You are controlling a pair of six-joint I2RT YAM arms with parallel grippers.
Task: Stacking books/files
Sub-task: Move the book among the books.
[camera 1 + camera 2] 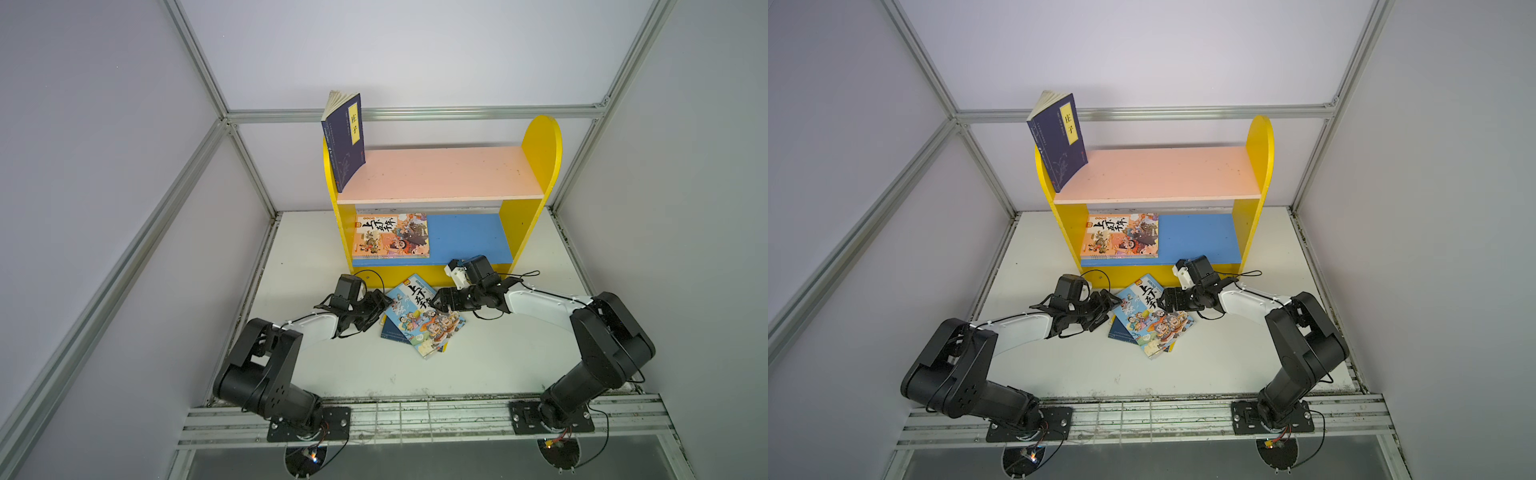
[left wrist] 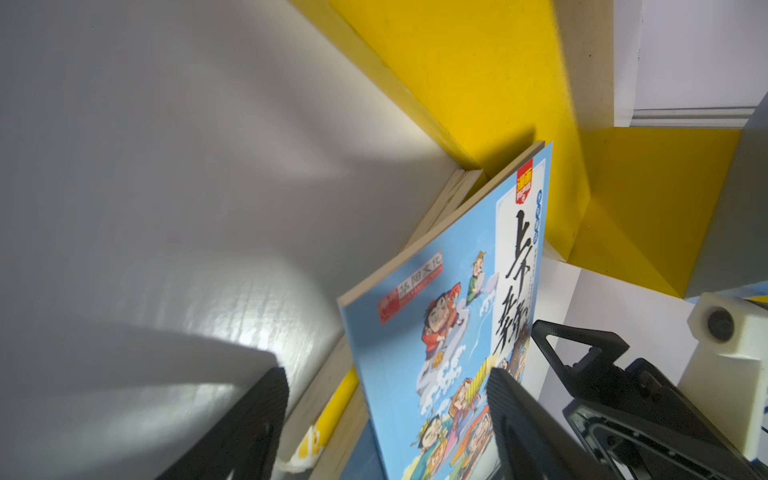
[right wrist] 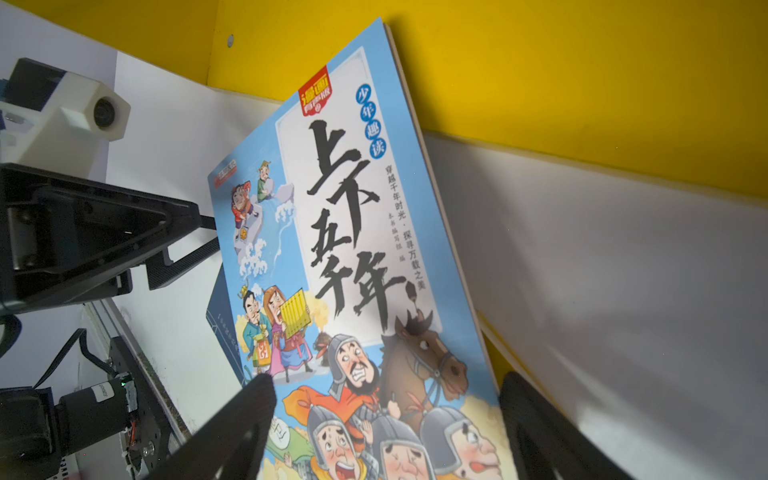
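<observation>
left gripper (image 2: 386,374) and right gripper (image 3: 388,380) hold their jaws spread, straddling opposite edges of the light blue book (image 1: 422,313); the navy book (image 1: 390,332) beneath is mostly hidden.

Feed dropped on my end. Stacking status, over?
Left gripper and right gripper open, one at each side of the blue book. Blue book lies skewed atop navy book on table. Shelf base close behind.

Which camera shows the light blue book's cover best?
Right wrist: the light blue book fills it, title readable. Both top views show it small; left wrist sees it obliquely, partly cut off.
</observation>
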